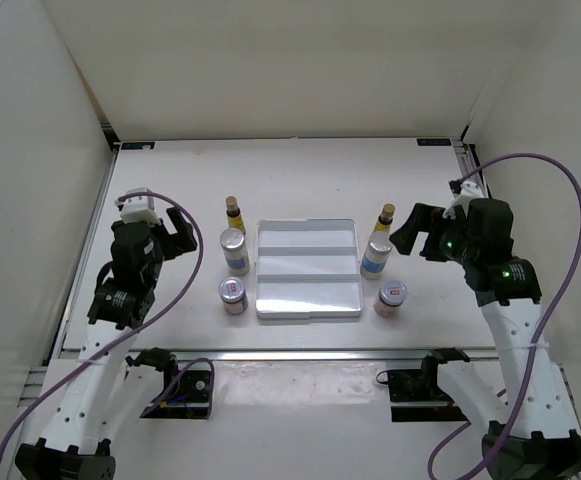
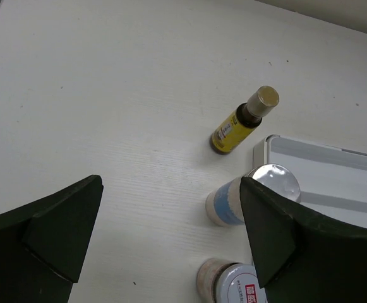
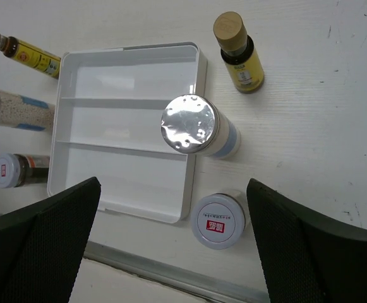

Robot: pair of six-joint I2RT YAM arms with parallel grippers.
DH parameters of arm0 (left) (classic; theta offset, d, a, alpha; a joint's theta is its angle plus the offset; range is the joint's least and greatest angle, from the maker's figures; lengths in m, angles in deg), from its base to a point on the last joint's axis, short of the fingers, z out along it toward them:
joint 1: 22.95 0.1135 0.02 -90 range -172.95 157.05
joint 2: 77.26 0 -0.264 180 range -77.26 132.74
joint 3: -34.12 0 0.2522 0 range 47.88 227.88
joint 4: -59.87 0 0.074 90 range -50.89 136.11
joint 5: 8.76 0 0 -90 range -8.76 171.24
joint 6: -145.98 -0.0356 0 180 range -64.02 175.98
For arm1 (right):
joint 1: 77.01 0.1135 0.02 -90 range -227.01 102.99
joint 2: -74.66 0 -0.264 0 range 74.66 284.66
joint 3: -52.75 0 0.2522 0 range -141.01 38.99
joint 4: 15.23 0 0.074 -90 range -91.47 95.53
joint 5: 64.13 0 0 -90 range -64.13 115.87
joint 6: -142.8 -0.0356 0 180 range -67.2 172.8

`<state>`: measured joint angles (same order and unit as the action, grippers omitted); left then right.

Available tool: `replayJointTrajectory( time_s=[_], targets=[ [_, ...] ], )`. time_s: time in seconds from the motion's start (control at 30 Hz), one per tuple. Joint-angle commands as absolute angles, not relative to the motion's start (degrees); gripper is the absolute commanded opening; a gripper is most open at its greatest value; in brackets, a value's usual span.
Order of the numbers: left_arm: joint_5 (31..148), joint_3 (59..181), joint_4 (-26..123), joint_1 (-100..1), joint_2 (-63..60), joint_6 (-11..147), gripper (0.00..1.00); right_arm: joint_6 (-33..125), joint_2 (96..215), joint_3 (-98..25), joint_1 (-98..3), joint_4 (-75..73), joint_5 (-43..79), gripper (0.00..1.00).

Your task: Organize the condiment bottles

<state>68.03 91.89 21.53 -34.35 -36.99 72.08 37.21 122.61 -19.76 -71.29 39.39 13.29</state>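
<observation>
Left end effector (image 2: 170, 183) and right end effector (image 3: 172, 183) both hang with fingers spread wide, gripping nothing. Below, six condiment bottles stand upright on the white counter (image 1: 170, 170), three on each side of a three-compartment tray (image 1: 307, 290). Left column, far to near: left yellow bottle (image 1: 234, 213), left silver-lidded jar (image 1: 234, 248), left red-marked jar (image 1: 232, 294). Right column: right yellow bottle (image 1: 385, 220), right silver-lidded jar (image 1: 376, 255), right red-marked jar (image 1: 391, 297).
</observation>
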Motion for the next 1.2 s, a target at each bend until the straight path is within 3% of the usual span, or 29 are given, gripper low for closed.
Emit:
replayJointTrajectory(
  time_s=[0.0,0.17,0.37,0.63,1.17],
  targets=[
    [66.6,91.7,22.1,-34.6,-38.7,74.6,1.0,37.8,119.2,-18.7,-71.0,39.6,14.6,1.0],
    [68.4,91.7,22.1,-35.1,-39.3,74.6,1.0,21.9,117.4,-16.3,-71.0,41.2,26.9,1.0],
    [69.8,91.7,23.2,-35.1,-38.8,74.1,1.0,24.0,117.9,-14.9,-71.0,44.1,22.0,1.0],
    [69.8,91.1,23.2,-35.1,-40.4,74.1,1.0,25.9,123.3,-14.9,-69.6,51.1,26.0,1.0],
    [68.7,90.6,23.2,-35.1,-39.8,73.6,1.0,9.5,133.9,-11.6,-52.5,53.0,42.8,1.0]
  ],
)
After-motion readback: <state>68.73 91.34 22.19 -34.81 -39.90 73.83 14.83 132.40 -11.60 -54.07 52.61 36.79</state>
